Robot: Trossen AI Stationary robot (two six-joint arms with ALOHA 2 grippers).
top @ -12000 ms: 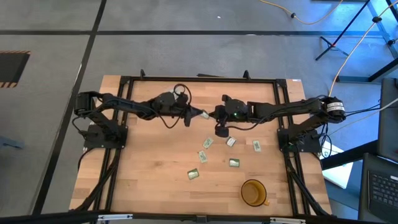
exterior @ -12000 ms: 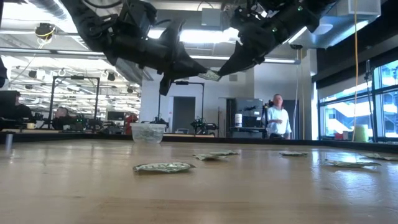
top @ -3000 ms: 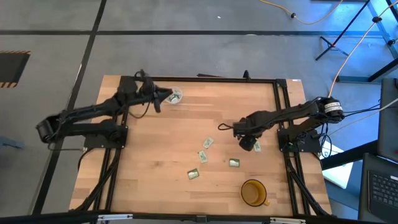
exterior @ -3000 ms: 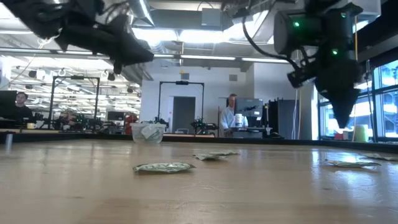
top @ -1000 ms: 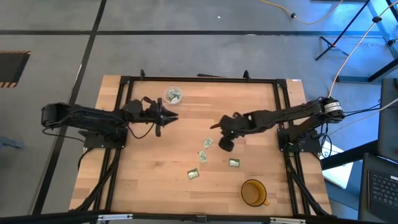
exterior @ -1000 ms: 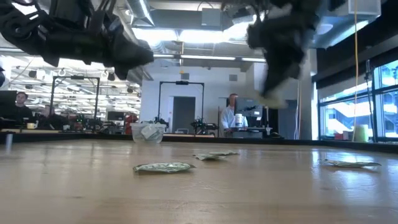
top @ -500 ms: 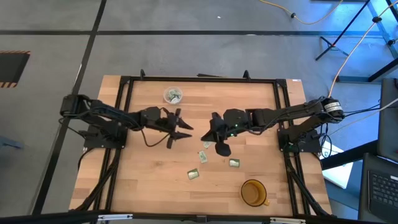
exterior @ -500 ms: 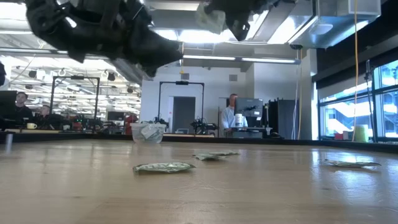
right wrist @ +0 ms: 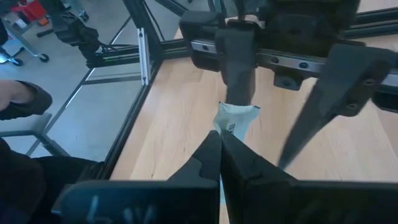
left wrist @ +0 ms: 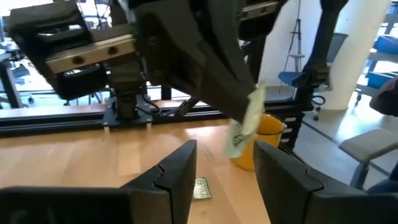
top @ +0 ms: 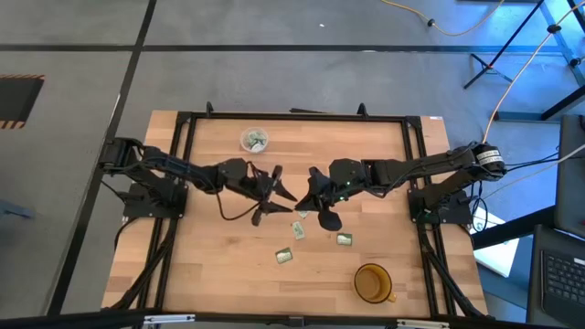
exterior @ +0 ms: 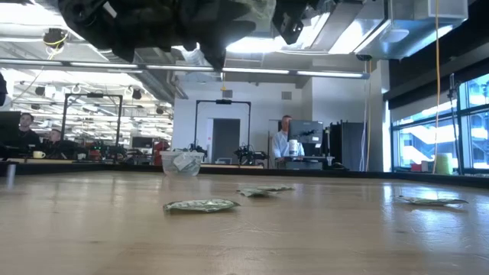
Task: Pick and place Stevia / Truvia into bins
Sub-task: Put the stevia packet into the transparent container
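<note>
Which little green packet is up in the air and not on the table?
The sachet pinched in the shut right gripper, held toward the open left gripper. The other loose sachets lie flat on the table.

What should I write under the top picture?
Right gripper holds a sachet out to the open left gripper.

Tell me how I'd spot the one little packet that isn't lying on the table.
Start at the middle of the wooden table, where the two dark arms nearly meet. The right gripper is shut on a small green-and-white sachet, holding it in the air right in front of the open left gripper. The other sachets lie flat on the wood or sit inside the small clear cup at the back.
</note>
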